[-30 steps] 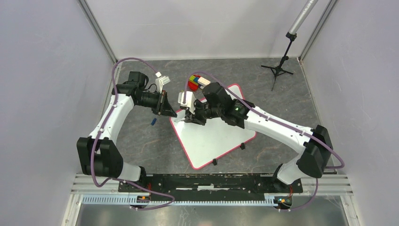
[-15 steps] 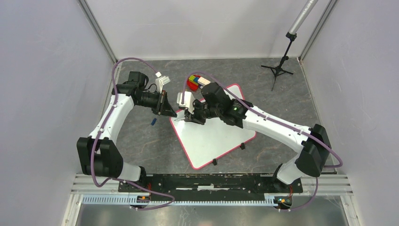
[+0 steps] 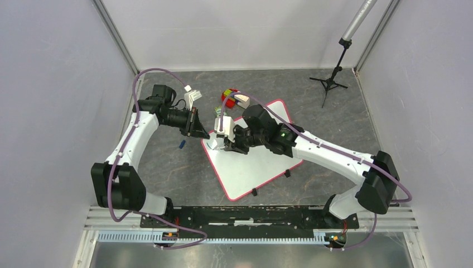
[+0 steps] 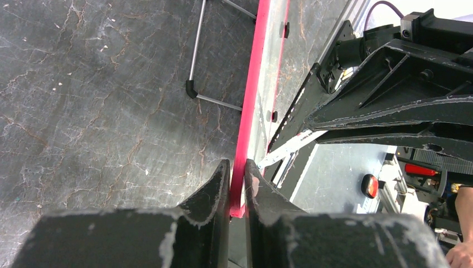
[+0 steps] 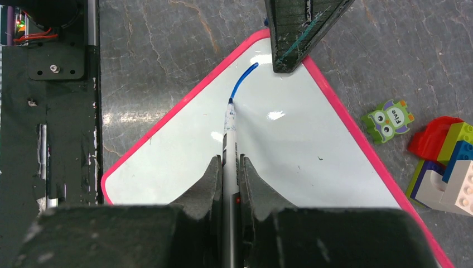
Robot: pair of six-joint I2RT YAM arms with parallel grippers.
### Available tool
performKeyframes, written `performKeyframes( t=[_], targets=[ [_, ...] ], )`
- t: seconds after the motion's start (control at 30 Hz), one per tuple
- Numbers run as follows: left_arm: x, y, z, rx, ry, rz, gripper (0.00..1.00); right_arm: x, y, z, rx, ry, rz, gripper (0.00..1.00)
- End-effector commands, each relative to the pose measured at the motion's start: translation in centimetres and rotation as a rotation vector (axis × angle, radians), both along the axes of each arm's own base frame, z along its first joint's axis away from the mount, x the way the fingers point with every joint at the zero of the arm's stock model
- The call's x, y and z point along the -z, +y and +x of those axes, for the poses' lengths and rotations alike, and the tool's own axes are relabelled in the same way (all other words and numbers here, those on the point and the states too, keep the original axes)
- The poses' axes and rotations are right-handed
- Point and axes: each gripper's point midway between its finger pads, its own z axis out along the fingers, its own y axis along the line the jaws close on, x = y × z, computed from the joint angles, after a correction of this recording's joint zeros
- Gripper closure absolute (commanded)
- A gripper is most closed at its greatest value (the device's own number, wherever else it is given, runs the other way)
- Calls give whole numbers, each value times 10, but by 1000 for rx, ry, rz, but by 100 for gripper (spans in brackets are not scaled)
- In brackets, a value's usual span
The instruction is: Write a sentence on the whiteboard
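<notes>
— Where do we find the whiteboard?

— Mid-scene on the grey marbled tabletop, turned corner-on, with its left corner at our left gripper.

— And what are those fingers doing?

— They are pinching the board's pink rim between them.

— And our right gripper?

— Its fingers are pressed onto a marker, whose tip touches the white surface near that same left corner.

— How much of the sentence do we see?

— Only one short, curved blue stroke. It runs from the marker tip toward the left fingers.

— Is anything else near the board?

— An owl-faced brick and a cluster of coloured toy bricks sit on the tabletop just beyond the far edge.
</notes>
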Motion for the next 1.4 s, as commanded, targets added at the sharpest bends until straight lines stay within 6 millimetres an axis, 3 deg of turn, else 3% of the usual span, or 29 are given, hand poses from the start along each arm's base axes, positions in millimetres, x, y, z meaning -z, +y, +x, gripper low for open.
performKeyframes(
  t=[0.0,0.23,0.63,1.1,1.37],
  targets=[
    [-6,1,7,12,-66,4,96,-11,-3,5,12,-44,7,100],
    [-5,1,6,14,-66,3,96,-25,7,22,37,-77,22,100],
    [-6,2,6,13,-68,4,96,-28,9,35,58,-81,12,100],
    [-5,2,6,15,-67,4,97,-1,-16,14,47,-42,-36,100],
    [-5,2,5,14,-68,5,97,-2,-16,12,42,-39,-30,100]
  ],
)
